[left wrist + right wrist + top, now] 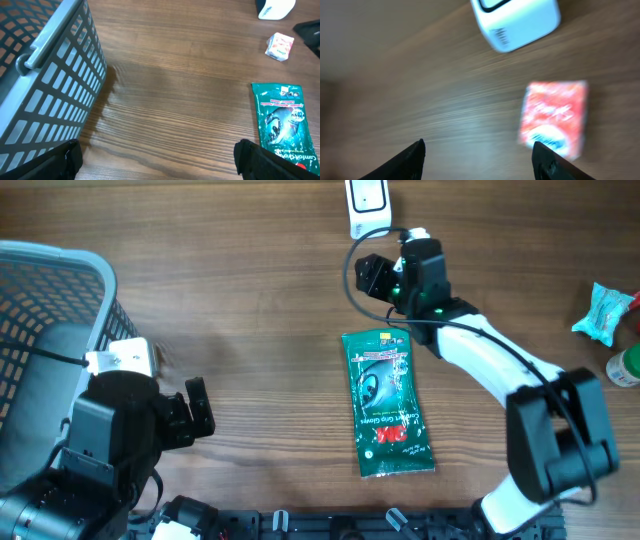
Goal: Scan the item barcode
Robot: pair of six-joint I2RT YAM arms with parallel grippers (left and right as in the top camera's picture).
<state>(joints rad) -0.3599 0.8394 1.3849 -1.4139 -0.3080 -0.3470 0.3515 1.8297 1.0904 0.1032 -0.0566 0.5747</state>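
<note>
The worktop [270, 300] is smooth wood grain with a dull sheen. The green pouch [387, 405] is glossy, slightly crinkled plastic film. The basket [60, 90] is matt grey plastic lattice. The scanner [517, 20] has a smooth white plastic shell.

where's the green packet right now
In the overhead view the green packet lies flat near mid-frame, just below the right gripper and the white scanner, well right of the basket.
</note>
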